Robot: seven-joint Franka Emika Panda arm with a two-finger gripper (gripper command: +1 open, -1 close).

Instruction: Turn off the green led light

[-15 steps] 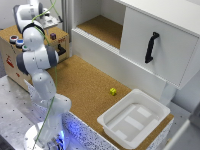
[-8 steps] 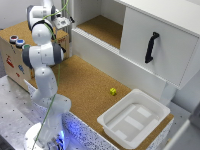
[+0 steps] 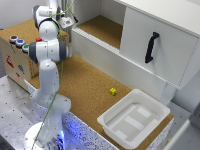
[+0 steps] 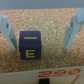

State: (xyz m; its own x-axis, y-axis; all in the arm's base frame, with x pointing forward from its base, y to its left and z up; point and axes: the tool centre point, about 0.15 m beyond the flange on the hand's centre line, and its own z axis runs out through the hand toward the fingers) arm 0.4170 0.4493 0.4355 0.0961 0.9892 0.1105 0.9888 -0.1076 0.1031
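Pincer (image 3: pixel 68 22) at the end of the arm (image 3: pixel 47 50) hangs above the wooden box (image 3: pixel 15 62) at the exterior view's left; its jaws are too small here to judge. On the box top, three round buttons sit in a row near the front corner: blue (image 3: pixel 13 39), red (image 3: pixel 20 43) and the green light (image 3: pixel 25 48), partly hidden by the arm. Cork covers the bench (image 3: pixel 85 85), which also carries a yellow-green cube (image 3: pixel 113 91) and a white tray (image 3: pixel 150 107); a cabinet (image 3: pixel 160 45) with a black handle (image 3: pixel 150 47) bounds the far side, leaving ample room to manoeuvre. Wrist view: the fingers (image 4: pixel 9 31) stand apart, straddling a dark block (image 4: pixel 30 44) marked "E" on cork, touching nothing. No button appears here, so the pincer probably needs recentring over the green light before pressing straight down, clear of the red neighbour.
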